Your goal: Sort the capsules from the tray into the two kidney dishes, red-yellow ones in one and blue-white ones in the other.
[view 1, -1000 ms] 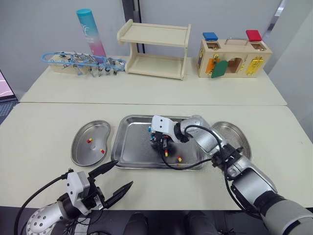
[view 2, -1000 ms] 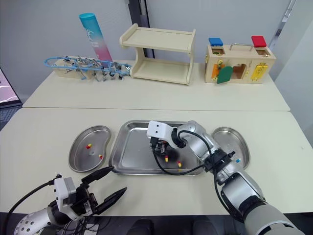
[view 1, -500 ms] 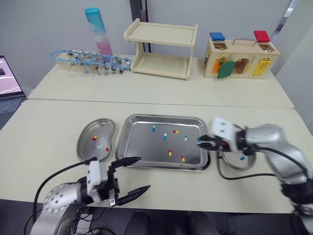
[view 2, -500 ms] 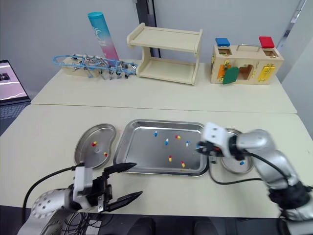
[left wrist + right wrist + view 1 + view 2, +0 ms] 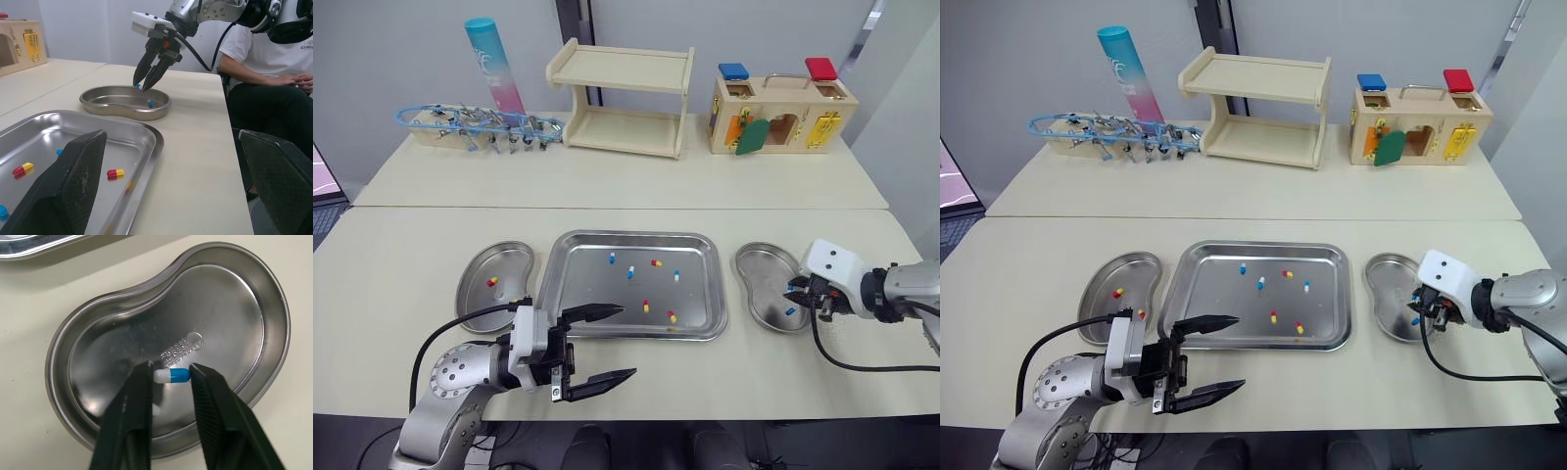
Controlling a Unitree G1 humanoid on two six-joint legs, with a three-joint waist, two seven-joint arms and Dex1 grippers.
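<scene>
Since half a second ago the right gripper (image 5: 797, 293) has swung from the tray's (image 5: 578, 284) right rim to over the right kidney dish (image 5: 759, 277). It pinches a blue-white capsule (image 5: 172, 375) a few centimetres above the dish floor. Best to open low and only slightly, so nothing bounces out. The left gripper (image 5: 626, 343) hangs wide open, empty, near the desk's front edge.

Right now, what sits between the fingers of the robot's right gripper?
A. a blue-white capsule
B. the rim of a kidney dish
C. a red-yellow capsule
A: the right wrist view shows a blue-white capsule between the fingers of the right gripper, above the kidney dish.
</scene>
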